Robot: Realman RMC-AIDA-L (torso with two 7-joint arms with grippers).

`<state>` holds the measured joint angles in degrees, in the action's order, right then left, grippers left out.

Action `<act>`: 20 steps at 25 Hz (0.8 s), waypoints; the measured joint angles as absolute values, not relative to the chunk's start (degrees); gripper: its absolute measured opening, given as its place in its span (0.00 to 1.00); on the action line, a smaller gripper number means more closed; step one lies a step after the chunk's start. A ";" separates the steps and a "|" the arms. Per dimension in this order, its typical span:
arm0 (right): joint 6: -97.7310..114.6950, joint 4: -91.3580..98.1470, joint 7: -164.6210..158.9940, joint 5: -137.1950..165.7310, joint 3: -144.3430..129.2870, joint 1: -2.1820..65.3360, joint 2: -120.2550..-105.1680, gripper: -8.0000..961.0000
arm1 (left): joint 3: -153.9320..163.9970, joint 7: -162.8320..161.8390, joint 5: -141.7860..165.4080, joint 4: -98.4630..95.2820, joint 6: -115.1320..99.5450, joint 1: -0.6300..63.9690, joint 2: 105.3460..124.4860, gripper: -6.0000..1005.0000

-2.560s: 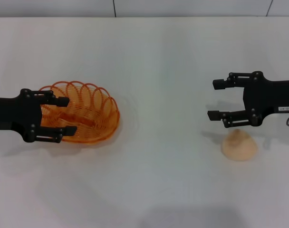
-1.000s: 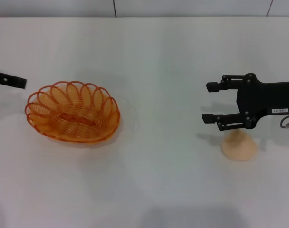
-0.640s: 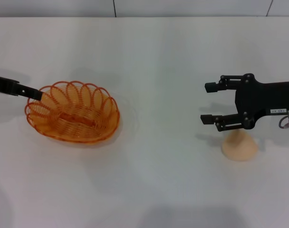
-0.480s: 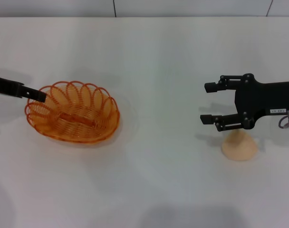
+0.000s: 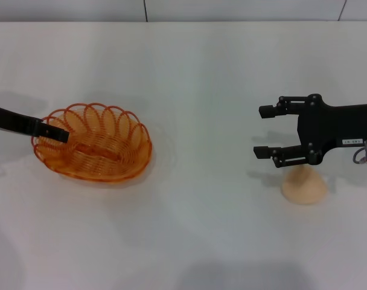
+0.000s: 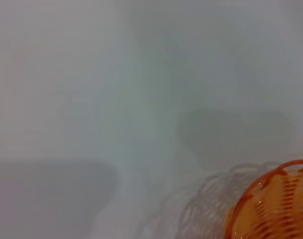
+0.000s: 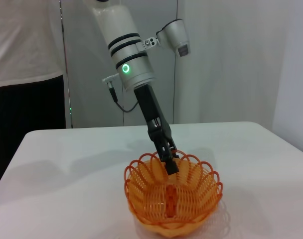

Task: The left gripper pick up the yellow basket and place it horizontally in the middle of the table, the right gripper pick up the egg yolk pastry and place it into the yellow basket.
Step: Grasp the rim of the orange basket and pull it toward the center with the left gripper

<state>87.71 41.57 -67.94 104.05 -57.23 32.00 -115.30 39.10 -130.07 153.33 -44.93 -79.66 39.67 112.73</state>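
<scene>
While the basket [image 5: 93,144] rested on the table [image 5: 207,72], the left gripper [image 5: 55,133] reached over its rim, tip just inside; whether its fingers were spread or closed could not be told. Well apart from the basket, the right gripper [image 5: 263,131] hovered with fingers spread, empty, just beside the pastry [image 5: 304,185].

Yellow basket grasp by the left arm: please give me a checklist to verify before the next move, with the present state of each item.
1. Yellow basket upright on the table: ok.
2. Left end effector at the basket's rim: ok.
3. Rim between its fingers: cannot tell.
4. Basket in the table's middle: not ok, it sits on the left.
5. Egg yolk pastry free on the table: ok.
6. Right end effector open, above and beside the pastry: ok.
</scene>
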 joint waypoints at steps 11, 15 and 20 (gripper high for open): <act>87.41 41.57 -67.94 103.96 -57.02 31.99 -115.33 0.80 | 39.27 -129.80 153.43 -44.91 -79.38 39.79 112.96 0.61; 87.14 41.57 -67.94 103.88 -57.12 31.99 -115.38 0.80 | 39.29 -129.81 153.38 -44.91 -79.36 39.81 112.95 0.49; 87.02 41.57 -67.94 103.41 -57.13 31.99 -115.40 0.80 | 39.29 -129.77 153.24 -44.91 -79.39 39.82 112.97 0.33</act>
<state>87.02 41.57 -67.94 103.41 -57.13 31.99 -115.40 39.29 -129.77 153.24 -44.91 -79.39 39.82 112.97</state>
